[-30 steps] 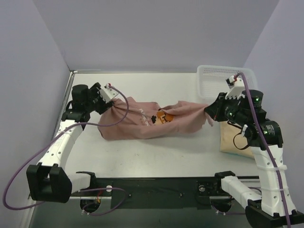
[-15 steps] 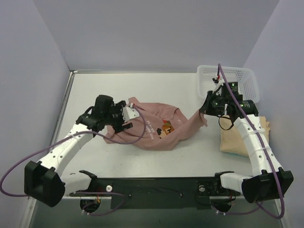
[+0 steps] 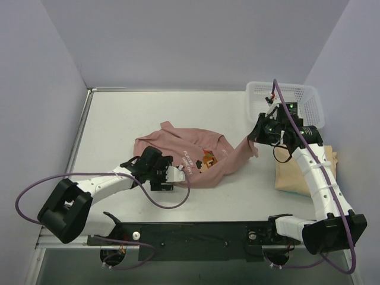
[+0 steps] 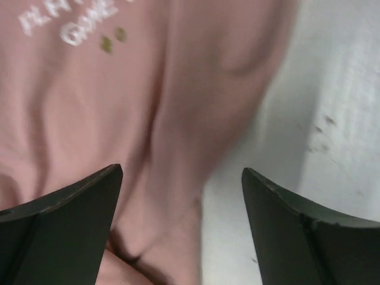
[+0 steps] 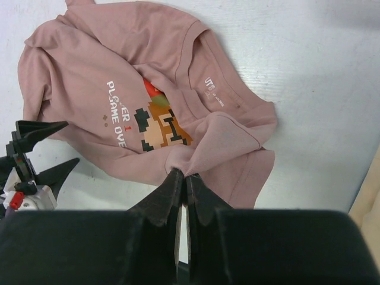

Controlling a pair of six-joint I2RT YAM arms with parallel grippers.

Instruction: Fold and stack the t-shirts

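The left gripper point(image 3: 169, 177), wide open and empty, sits at the near edge of the crumpled dusty pink cloth t-shirt point(image 3: 190, 155) mid-table, likely seeking a hold. The folded pale tan t-shirt point(image 3: 294, 175) lies right. Farther, the right gripper point(image 3: 254, 141) pinches the pink shirt's end, raised.

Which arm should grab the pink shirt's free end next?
Probably the left. Its claw is open with the pink t-shirt's edge right between its fingers, so it only needs to close. The right claw is busy, shut on the shirt's other end.

White mesh basket point(image 3: 256, 101) at table's point(image 3: 178, 113) far right corner, pale lilac walls point(image 3: 196, 41)
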